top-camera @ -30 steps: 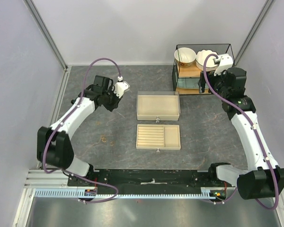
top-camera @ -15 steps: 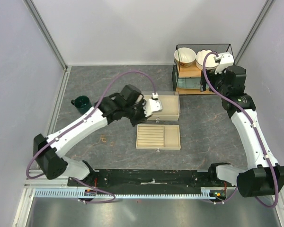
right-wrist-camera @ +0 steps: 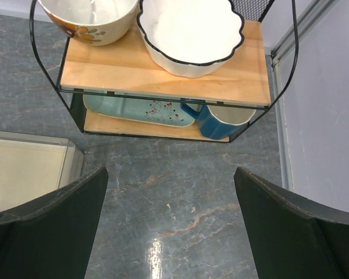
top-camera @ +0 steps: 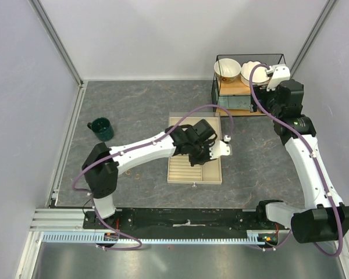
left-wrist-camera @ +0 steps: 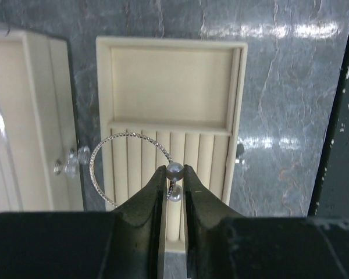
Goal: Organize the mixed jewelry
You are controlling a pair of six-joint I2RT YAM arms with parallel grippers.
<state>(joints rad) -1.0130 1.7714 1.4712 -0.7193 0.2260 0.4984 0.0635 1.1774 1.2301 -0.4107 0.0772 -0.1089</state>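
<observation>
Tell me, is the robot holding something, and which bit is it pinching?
Yes. The left gripper pinches the thin silvery hoop at its little round bead. The right gripper is open and holds nothing.

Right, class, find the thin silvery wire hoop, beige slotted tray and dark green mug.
Thin silvery wire hoop (left-wrist-camera: pixel 131 134): left wrist view, top arc.
Beige slotted tray (left-wrist-camera: pixel 168 84): left wrist view, bare flat compartment.
Dark green mug (top-camera: pixel 100 128): top external view, its middle.

The hoop (left-wrist-camera: pixel 131 135) is thin silvery metal wire, finely grained and sparkling, with a smooth shiny bead (left-wrist-camera: pixel 174 170). The tray (left-wrist-camera: pixel 174 81) looks beige, matt and soft like cloth. The table top (left-wrist-camera: pixel 279 87) is grey, marbled and glossy. The shelf (right-wrist-camera: pixel 163 72) is pale wood.
</observation>
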